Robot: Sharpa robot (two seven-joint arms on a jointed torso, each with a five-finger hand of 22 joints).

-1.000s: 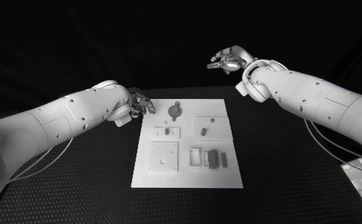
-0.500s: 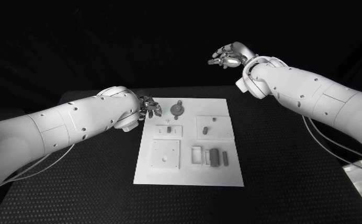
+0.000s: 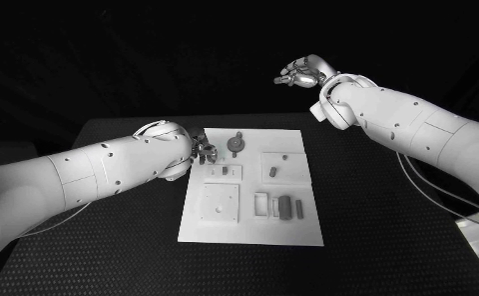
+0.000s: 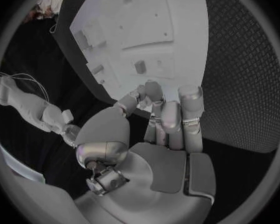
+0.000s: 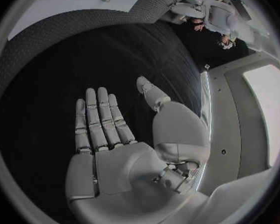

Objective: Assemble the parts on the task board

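Task board (image 3: 250, 202), white plate at table centre, carries small grey parts (image 3: 284, 207) in recesses along its near right, a round part (image 3: 235, 144) at the far end. Left hand (image 3: 205, 151) hovers over the far-left corner, fingers nearly closed, probably pinching something. Right hand (image 3: 300, 75) held high and well away, fingers flat, holding nothing.

Black textured table (image 3: 379, 227), dark surroundings.
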